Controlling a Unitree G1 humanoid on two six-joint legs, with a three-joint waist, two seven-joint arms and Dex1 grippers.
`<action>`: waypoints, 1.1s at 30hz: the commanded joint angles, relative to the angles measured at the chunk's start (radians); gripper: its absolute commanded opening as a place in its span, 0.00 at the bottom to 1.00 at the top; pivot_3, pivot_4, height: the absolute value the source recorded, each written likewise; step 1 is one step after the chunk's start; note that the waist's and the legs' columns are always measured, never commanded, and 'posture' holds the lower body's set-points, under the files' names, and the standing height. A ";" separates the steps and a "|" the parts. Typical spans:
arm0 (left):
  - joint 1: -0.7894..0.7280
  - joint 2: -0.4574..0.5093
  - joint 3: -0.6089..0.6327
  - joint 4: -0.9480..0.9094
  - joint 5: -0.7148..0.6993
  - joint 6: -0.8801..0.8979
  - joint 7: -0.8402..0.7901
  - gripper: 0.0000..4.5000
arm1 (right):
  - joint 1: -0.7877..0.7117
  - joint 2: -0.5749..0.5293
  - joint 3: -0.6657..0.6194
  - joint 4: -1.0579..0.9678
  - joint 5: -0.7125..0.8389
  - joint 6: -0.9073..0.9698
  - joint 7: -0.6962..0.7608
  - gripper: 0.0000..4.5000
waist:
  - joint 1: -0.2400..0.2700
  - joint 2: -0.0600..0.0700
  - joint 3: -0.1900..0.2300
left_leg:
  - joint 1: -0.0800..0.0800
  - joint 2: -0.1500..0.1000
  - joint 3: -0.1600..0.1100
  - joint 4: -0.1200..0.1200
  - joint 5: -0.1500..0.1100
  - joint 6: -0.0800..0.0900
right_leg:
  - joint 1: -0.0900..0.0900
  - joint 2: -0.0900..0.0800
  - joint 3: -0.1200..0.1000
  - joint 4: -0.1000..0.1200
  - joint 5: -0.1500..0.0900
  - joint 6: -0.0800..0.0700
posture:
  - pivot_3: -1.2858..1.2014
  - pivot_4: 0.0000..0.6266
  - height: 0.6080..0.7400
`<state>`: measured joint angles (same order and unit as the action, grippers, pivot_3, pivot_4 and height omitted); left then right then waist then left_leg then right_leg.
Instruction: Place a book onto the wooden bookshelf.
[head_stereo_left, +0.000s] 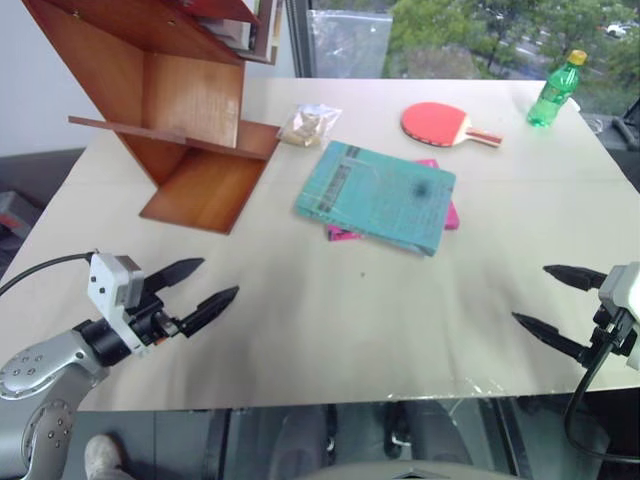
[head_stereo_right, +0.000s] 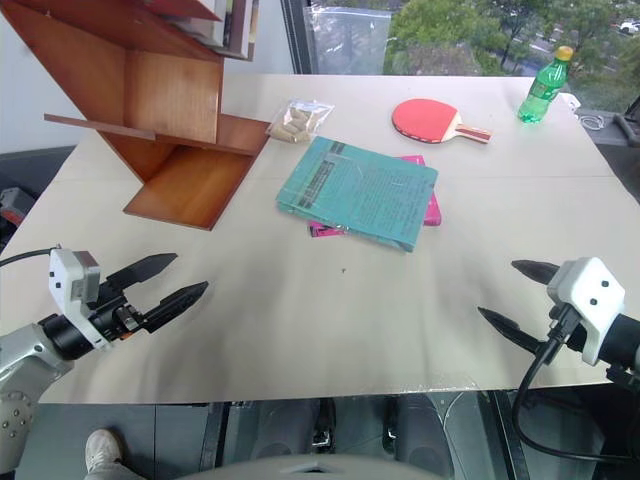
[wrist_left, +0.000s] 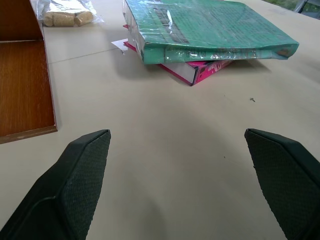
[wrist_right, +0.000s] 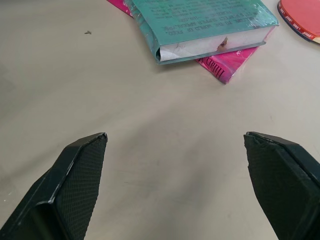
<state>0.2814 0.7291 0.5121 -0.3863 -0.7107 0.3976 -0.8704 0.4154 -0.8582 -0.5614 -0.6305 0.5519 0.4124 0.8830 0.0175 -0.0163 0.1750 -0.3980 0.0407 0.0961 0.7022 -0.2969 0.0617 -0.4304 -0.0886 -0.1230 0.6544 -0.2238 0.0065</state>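
Pink book (head_stereo_left: 451, 215) mostly hidden beneath the teal book (head_stereo_left: 378, 195)

— Where do your eyes look from?
— My head, high, facing forward and down over the table (head_stereo_left: 330, 330).
— And your wrists?
— Low and close, along my fingers; both share the book (wrist_left: 210, 27) with my eyes.

Teal book (head_stereo_left: 378, 195): large, thin, glossy plastic-wrapped cover with faint dark print and a dark smudge. Lies flat near the table's middle, turned askew, resting on a smaller magenta-pink book (head_stereo_left: 451, 215) that peeks out at its edges. Wooden bookshelf (head_stereo_left: 165, 95): reddish-brown polished panels, tilted, thin shelf board jutting out; stands at the book's 10 o'clock, apart from it.
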 joint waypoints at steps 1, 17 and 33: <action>-0.008 0.026 0.030 -0.032 -0.016 -0.005 -0.028 1.00 | -0.036 -0.015 0.001 -0.011 -0.013 0.012 -0.020 0.99 | 0.000 0.000 0.000 | 0.000 0.000 0.000 0.000 0.000 0.000 | 0.000 0.000 0.000 0.000 0.000 0.000 | 0.52 0.24 1.00; -0.124 0.012 -0.095 -0.145 -0.043 0.037 -0.006 1.00 | -0.610 0.109 0.520 0.305 -0.274 0.065 -0.237 0.08 | -0.004 0.000 0.001 | 0.000 -0.001 0.003 0.000 0.002 -0.003 | -0.002 0.003 0.002 0.001 0.002 0.003 | 0.52 0.24 1.00; -0.089 0.021 -0.072 -0.227 -0.113 0.089 0.011 1.00 | -0.768 0.312 0.708 0.406 -0.345 -0.016 -0.183 0.08 | -0.005 0.001 0.002 | 0.000 -0.001 0.003 0.000 0.003 -0.004 | -0.002 0.003 0.001 0.002 0.003 0.001 | 0.52 0.24 1.00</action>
<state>0.1917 0.7518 0.4175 -0.5769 -0.7916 0.4807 -0.8682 -0.3259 -0.5551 0.1472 -0.1740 0.1973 0.4032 0.6959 0.0128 -0.0154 0.1766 -0.3983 0.0394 0.0987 0.7021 -0.2943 0.0579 -0.4320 -0.0855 -0.1217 0.6566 -0.2203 0.0070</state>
